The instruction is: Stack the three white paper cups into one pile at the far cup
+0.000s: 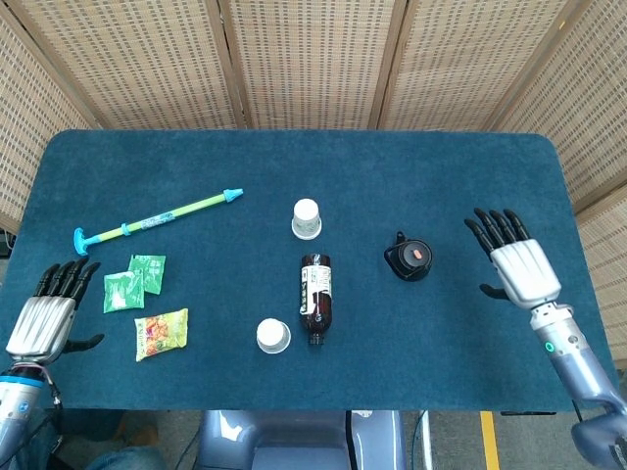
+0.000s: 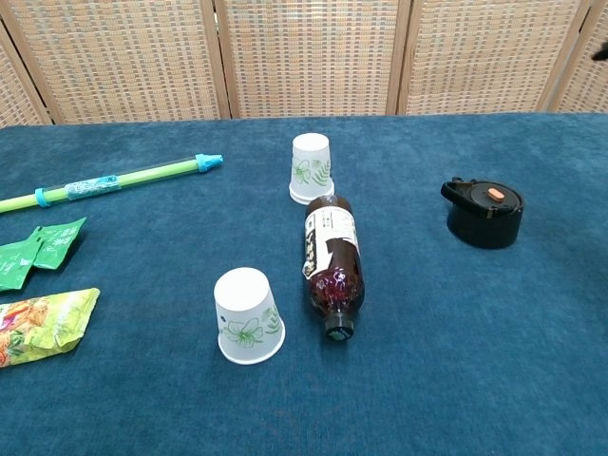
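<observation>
Cups: I see two white paper cups, both upside down on the blue table (image 1: 470, 176). The far cup (image 1: 307, 217) stands just beyond the base of a brown bottle (image 1: 314, 297) lying on its side; the near cup (image 1: 273, 336) sits beside the bottle's neck.
Left hand (image 1: 44, 318): fingers spread, holding nothing, at the table's near left edge.
Right hand (image 1: 519, 266): fingers spread, holding nothing, right of a black lid (image 1: 410, 258).
Left side: green-and-blue syringe-shaped tool (image 1: 155, 219), green packets (image 1: 134, 281), yellow snack bag (image 1: 162, 332).
</observation>
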